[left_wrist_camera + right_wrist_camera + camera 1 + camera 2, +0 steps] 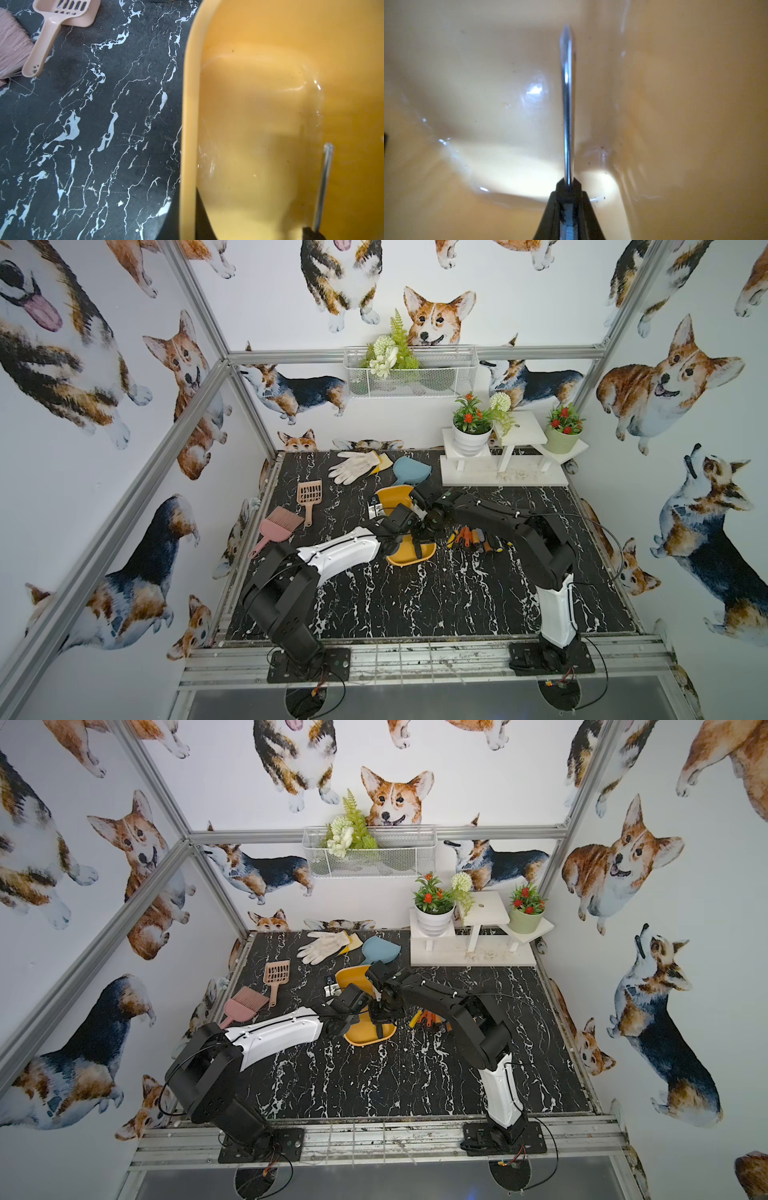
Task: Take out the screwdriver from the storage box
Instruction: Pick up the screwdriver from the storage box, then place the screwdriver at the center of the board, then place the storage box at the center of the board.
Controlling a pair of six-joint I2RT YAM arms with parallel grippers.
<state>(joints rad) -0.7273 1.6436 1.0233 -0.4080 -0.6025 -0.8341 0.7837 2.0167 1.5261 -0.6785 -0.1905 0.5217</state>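
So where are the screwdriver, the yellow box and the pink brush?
screwdriver [568, 104], right wrist view, on its metal shaft.
storage box [405, 558], a top view, near end.
pink brush [279, 519], a top view, bristles.

- Left arm [340, 556]: one glossy white shell link with a dark seam and small screw dots, the remaining links boxy matte black
- Right arm [557, 614]: the same white shell, with black links beyond it
- Black base plate [332, 672] under each arm
- Thin black cable [615, 540] arcs off the right arm
- Red and yellow wires [318, 691] at the bases
- Right gripper [568, 185]: black wedge-shaped fingers
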